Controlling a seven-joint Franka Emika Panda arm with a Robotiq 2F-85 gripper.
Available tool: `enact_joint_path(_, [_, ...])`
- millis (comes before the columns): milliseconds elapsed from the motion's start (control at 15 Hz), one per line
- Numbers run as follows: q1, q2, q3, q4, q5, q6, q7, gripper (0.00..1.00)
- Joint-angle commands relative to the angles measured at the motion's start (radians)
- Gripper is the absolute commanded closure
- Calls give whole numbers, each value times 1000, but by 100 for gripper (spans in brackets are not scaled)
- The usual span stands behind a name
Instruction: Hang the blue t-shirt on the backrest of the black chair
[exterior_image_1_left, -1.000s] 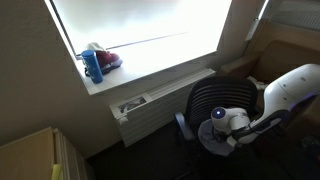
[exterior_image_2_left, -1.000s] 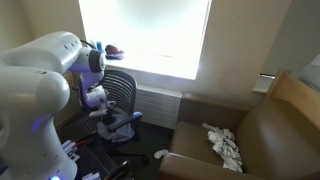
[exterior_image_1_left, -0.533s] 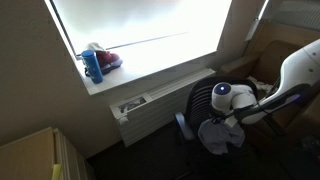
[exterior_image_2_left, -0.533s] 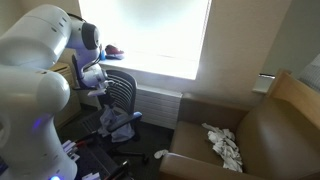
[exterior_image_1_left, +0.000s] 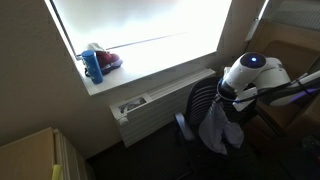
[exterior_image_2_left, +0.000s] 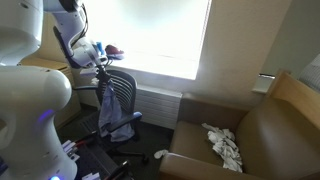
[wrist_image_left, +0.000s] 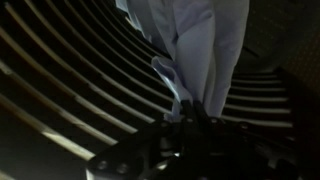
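Note:
The blue t-shirt hangs down from my gripper in front of the black chair. In an exterior view the shirt drapes beside the chair's slatted backrest, held up by my gripper. In the wrist view the pale blue cloth runs from my shut fingers over the ribbed backrest. The shirt's lower end reaches the seat.
A bright window with a sill holding a blue bottle and a red item. A radiator stands under the sill. A brown armchair holds a white cloth. A wooden cabinet is in a corner.
My gripper has risen from the chair seat to in front of the upper backrest, lifting the blue t-shirt so it now hangs down to the seat.

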Motion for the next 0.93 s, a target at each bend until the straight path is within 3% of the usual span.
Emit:
enact_joint_path(0, [80,-234,-80,-177,-142,46,233,99])
enact_joint_path(200, [94,-397,-60,-227,-341,-34,475,99])
enact_joint_path(400, [49,-565,36,-274,-491,-170,674,99])
enact_joint_path(733, [-31,-827,228,-327,-526,-482,821,99])
enact_joint_path(867, [-72,-873,286,-308,-537,-584,859,99])
